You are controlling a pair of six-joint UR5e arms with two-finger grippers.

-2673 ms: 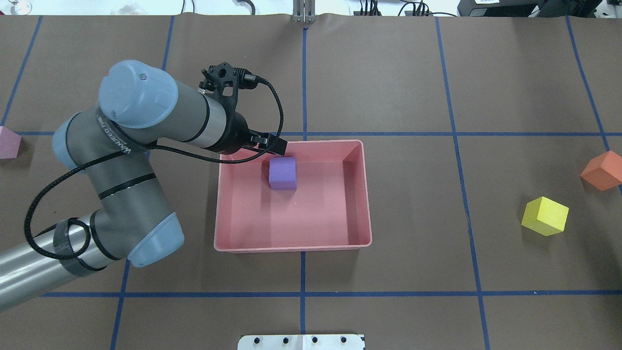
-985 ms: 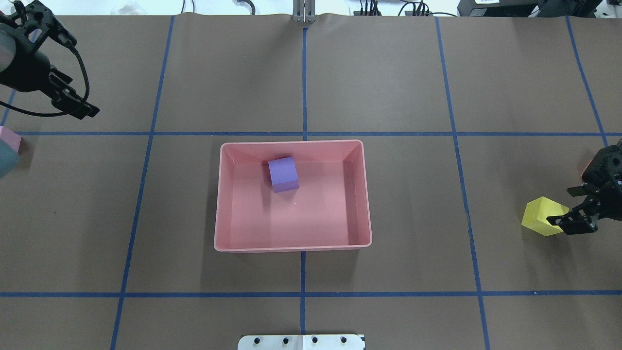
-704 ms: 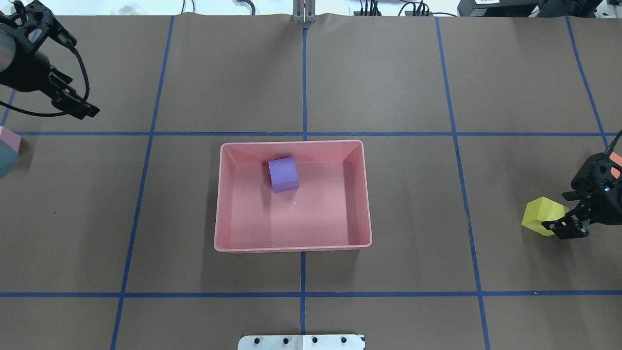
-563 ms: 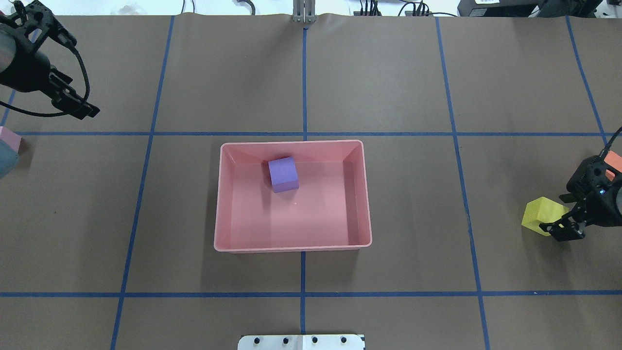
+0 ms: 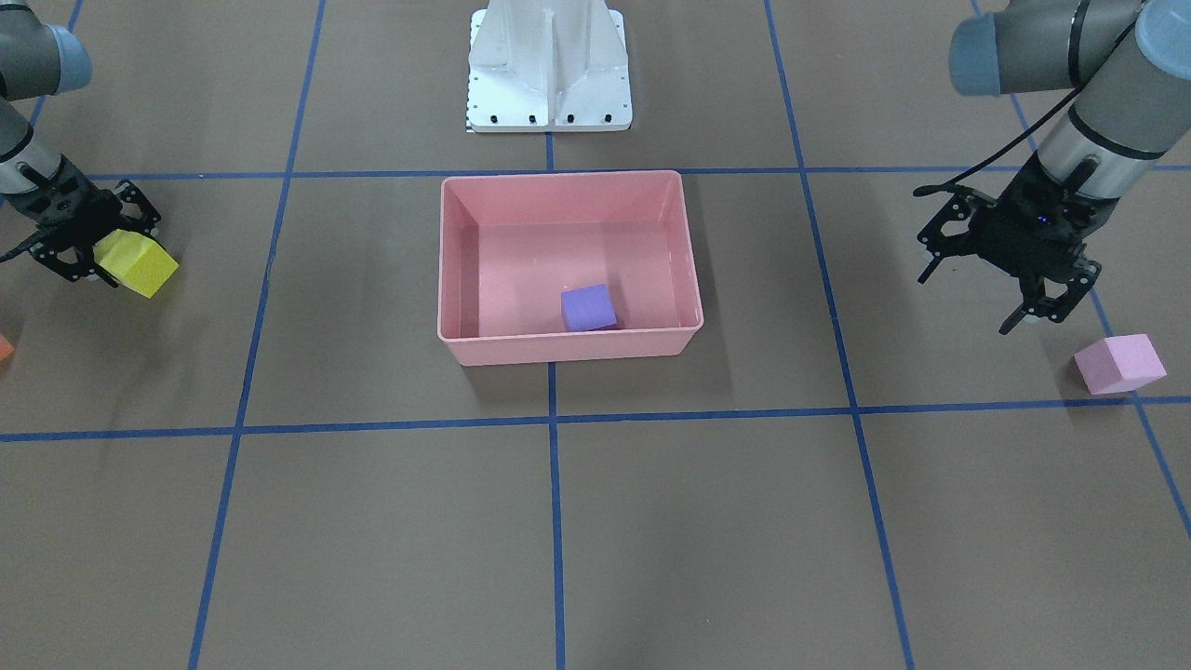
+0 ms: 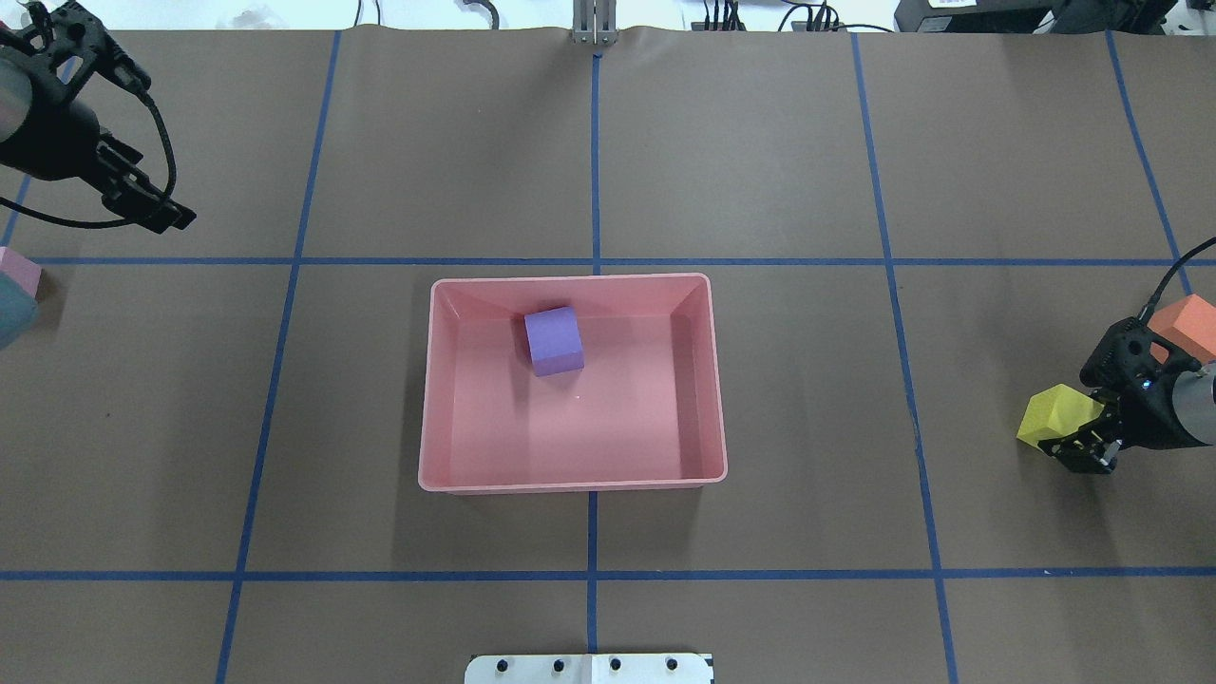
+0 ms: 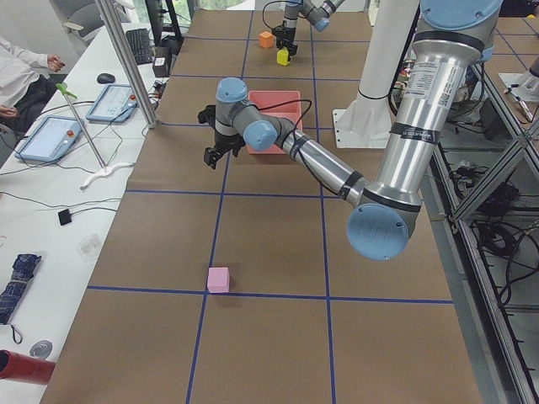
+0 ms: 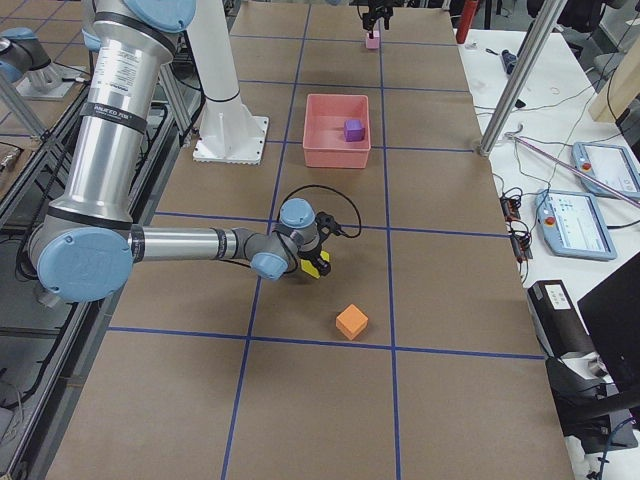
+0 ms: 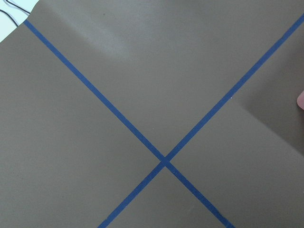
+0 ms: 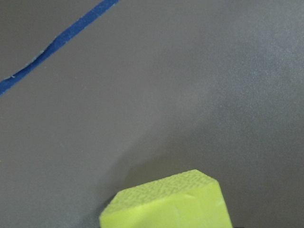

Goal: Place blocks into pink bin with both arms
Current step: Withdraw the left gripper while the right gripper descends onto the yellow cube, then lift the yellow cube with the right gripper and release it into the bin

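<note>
The pink bin (image 6: 570, 484) stands mid-table with the purple block (image 6: 554, 340) lying inside near its far wall. My right gripper (image 6: 1083, 432) is low at the table, its jaws open on either side of the yellow block (image 6: 1050, 413), which fills the bottom of the right wrist view (image 10: 166, 204). The orange block (image 6: 1187, 323) lies just beyond it. My left gripper (image 5: 1010, 279) is open and empty, above the table. The light pink block (image 5: 1119, 364) lies on the table close by it.
The white pedestal base (image 5: 549, 65) stands at the robot's side of the table. Blue tape lines (image 6: 596, 152) cross the brown table cover. Desks with tablets (image 7: 50, 135) and a metal post (image 7: 126, 63) flank the table.
My left arm has pulled back from over the bin to the far left, leaving the purple block inside. My right gripper has come in from the right and is starting to close around the yellow block.
</note>
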